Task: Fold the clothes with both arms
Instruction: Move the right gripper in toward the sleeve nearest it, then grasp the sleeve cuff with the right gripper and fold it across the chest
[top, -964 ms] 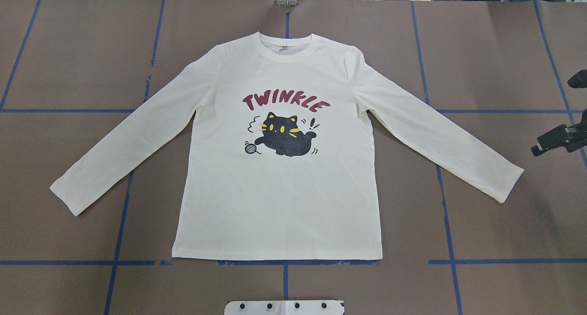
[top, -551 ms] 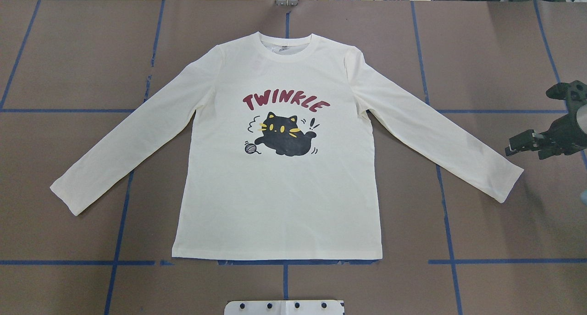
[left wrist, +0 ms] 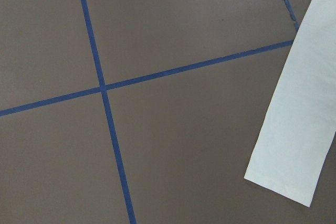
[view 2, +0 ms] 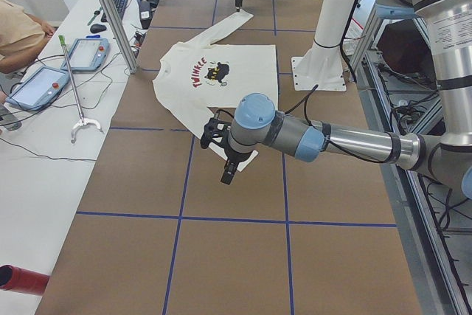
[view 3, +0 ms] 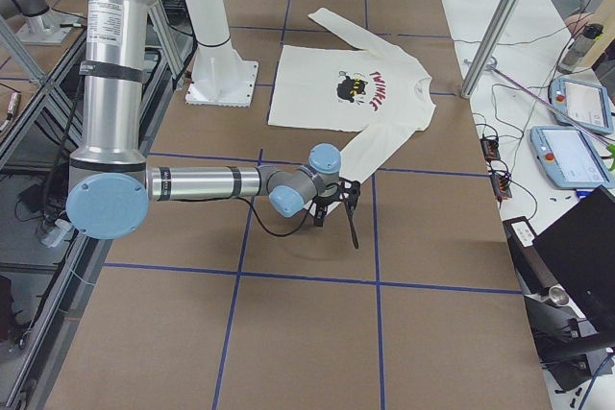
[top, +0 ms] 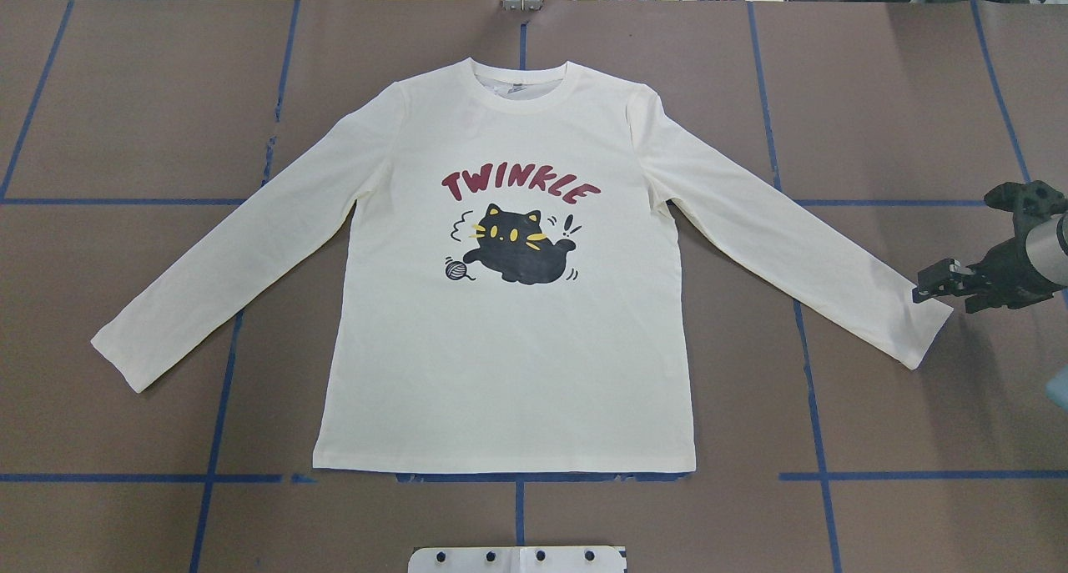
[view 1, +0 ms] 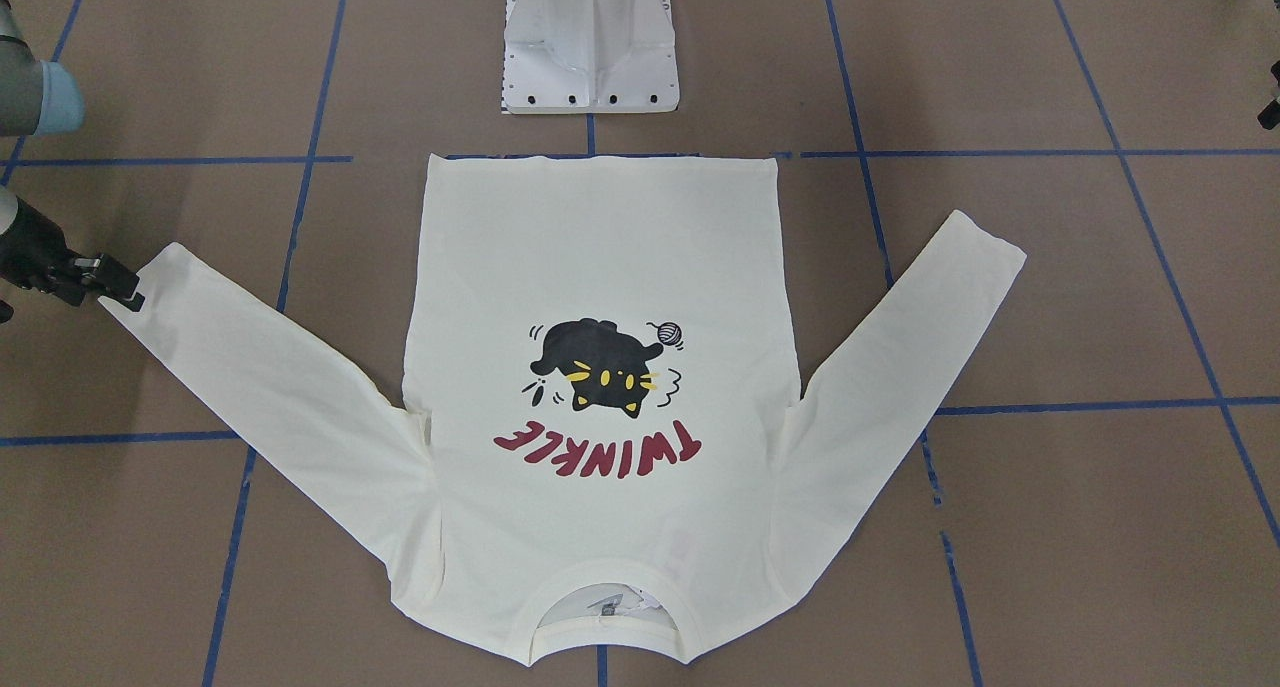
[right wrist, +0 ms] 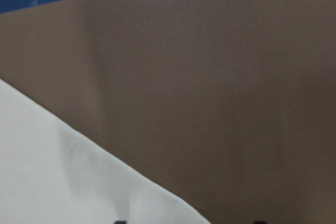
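Lying print-up, one T-shirt (top: 501, 364) has the right gripper (top: 922, 292) at a cuff, jaws apart (left gripper (view 2: 226, 176): away from the shirt, cannot tell if open).

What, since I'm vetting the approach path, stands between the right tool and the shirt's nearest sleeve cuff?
Nothing visible does. The right tool hangs at the edge of the sleeve cuff of the T-shirt, with only bare brown table around them.

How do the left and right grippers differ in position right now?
The right gripper is low at a cuff edge of the shirt; the left gripper hangs higher, away from the shirt. The right gripper shows overhead; the left gripper does not. Neither holds cloth.
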Robot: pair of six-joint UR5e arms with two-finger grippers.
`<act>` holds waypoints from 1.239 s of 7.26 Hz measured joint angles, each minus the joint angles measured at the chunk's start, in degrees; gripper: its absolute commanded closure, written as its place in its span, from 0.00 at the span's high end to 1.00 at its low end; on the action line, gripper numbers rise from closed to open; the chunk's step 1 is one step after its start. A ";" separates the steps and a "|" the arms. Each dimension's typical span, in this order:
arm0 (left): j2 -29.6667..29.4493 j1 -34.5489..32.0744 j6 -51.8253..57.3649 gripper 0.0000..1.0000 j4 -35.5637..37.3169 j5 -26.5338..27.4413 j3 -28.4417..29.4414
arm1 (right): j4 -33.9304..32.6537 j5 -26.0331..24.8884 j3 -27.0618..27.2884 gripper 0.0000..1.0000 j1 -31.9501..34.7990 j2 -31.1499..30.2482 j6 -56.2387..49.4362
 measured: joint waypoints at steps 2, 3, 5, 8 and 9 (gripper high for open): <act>0.02 0.00 0.01 1.00 0.00 0.00 0.01 | 0.09 0.05 -0.54 0.00 -0.04 -0.08 0.01; 0.05 0.00 0.01 1.00 0.01 0.01 0.01 | 0.10 0.20 -0.52 0.00 -0.04 -0.07 -0.32; 0.11 0.00 0.01 1.00 0.01 0.00 0.08 | 0.13 0.80 1.45 0.00 0.10 -0.75 -0.66; 0.15 0.00 0.01 1.00 0.08 -0.06 0.13 | 2.02 1.82 4.73 0.00 -0.09 -2.45 0.42; 0.16 0.00 0.01 1.00 0.09 -0.07 0.10 | 1.56 3.05 6.65 0.00 -0.24 -0.39 3.25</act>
